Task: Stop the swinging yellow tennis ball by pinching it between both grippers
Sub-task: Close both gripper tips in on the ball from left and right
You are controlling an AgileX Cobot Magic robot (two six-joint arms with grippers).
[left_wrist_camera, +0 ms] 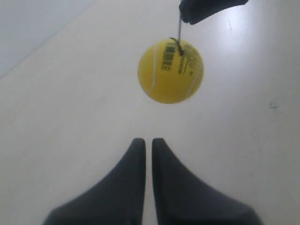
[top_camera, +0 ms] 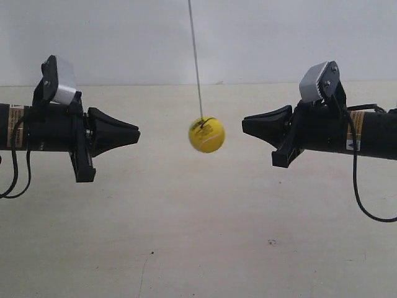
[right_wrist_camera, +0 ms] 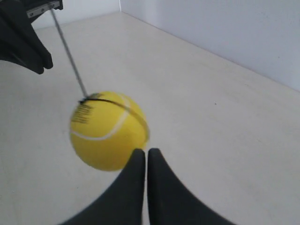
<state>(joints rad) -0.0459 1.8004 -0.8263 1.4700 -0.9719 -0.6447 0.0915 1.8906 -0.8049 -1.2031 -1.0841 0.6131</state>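
Yellow ball [top_camera: 206, 135] hangs on its string [top_camera: 195, 56] over the worktop [top_camera: 186, 248], free between two tips pointing at each other, sitting almost at the right pincer [right_wrist_camera: 142, 151] with a clear gap to the left pincer [left_wrist_camera: 148, 140], and both are pressed together, holding nothing.

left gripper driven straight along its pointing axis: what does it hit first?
Probably the yellow tennis ball, hanging ahead of the shut left gripper with a gap between. It sits slightly off the centreline, so contact may be glancing.
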